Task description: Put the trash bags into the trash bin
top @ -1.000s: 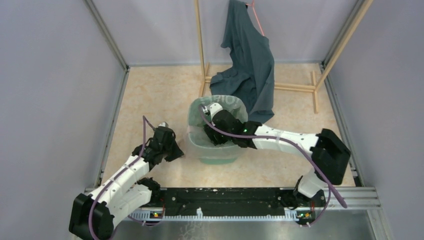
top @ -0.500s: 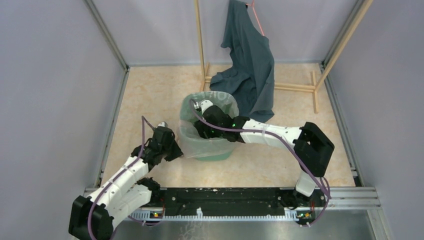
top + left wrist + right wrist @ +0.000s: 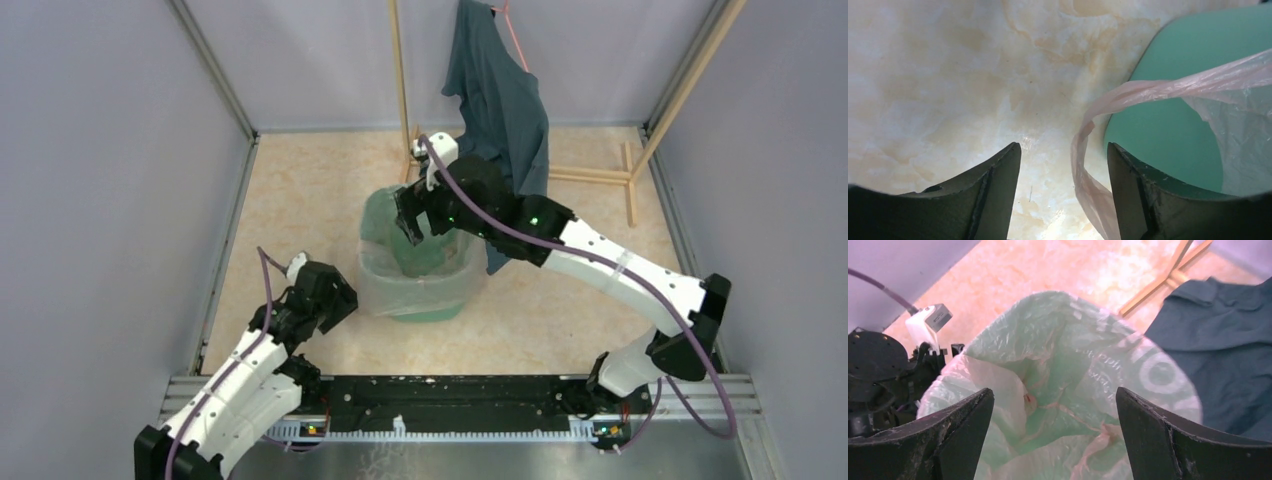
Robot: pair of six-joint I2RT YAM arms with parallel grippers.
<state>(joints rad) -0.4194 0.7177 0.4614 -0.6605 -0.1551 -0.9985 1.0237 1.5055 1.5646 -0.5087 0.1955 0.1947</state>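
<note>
**Bag sits in bin, both claws open**

The trash bin (image 3: 432, 312) stands upright on the counter (image 3: 300, 200), approx mid-scene. The trash bag (image 3: 398, 290) sits inside it as a liner. Its pale pink film is spread over the rim and hangs down the outside on the bin's near-left side, wrinkled, w/ printed lettering on the part at the bin's far rim.

L claw (image 3: 322, 300) is low, just left of the bin's near-left side. In the left wrist view its jaws are apart. A twisted strand of the bag runs off the bin wall and drops btwn the fingers (image 3: 998, 175), close to the one nearest the bin. It is loose, not pinched.

R claw (image 3: 413, 215) hangs over the bin's far rim, pointing mostly sideways to the left above the mouth. Jaws are spread wide and hold nothing; the bag lies below them, apart.

Behind the bin, a dark garment (image 3: 505, 110) hangs from a wooden rack (image 3: 400, 80).
</note>
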